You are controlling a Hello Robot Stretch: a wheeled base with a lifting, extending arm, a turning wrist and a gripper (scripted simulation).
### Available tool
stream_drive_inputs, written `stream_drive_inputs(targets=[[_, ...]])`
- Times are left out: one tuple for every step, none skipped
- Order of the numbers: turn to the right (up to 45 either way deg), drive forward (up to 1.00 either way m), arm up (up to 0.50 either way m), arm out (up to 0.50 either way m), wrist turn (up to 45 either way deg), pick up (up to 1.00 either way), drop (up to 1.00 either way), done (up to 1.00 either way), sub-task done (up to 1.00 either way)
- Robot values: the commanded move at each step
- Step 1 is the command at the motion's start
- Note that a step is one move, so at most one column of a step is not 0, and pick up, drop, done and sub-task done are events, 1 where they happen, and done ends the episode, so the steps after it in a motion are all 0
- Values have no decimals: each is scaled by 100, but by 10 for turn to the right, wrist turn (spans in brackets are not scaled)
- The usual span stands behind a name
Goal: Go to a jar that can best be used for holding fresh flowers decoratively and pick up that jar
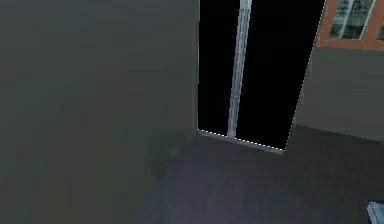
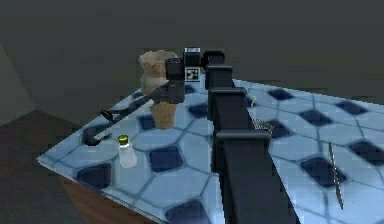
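The gripper (image 2: pixel 112 116) sticks out over a table (image 2: pixel 310 140) with a blue tile top. How far apart the jaws stand cannot be told. Whether they have hold of anything cannot be told either, because a jar stands on the table right at them.

That jar (image 2: pixel 153 68) is tan and brown, wide at the top and narrow at the bottom. It stands upright, just behind the gripper's dark body, and the thin fingers (image 2: pixel 140 102) run out past it toward the table's near corner. Whether the gripper touches the jar cannot be told.

The small dark round things at the finger ends are the gripper's own fingertip pads. A little nearer than the jaws stands a small white bottle (image 2: pixel 126 154) with a yellow-green cap. It is upright and apart from the jar.

The dark arm (image 2: pixel 235 150) runs back from the gripper to the bottom edge. Well off on the far side of the arm from the jaws, a long thin thing (image 2: pixel 335 175) lies flat on the tiles.

In the forward view there is a grey wall (image 1: pixel 90 90), a tall black door (image 1: pixel 245 70) with a pale strip down the middle, a dark floor (image 1: pixel 250 185), and an orange-framed window (image 1: pixel 350 20) at the top right.
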Motion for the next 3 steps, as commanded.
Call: stream_drive_inputs(targets=[[0,0,0,0,450,0,0,0,0],[0,0,0,0,210,0,0,0,0],[0,0,0,0,0,100,0,0,0]])
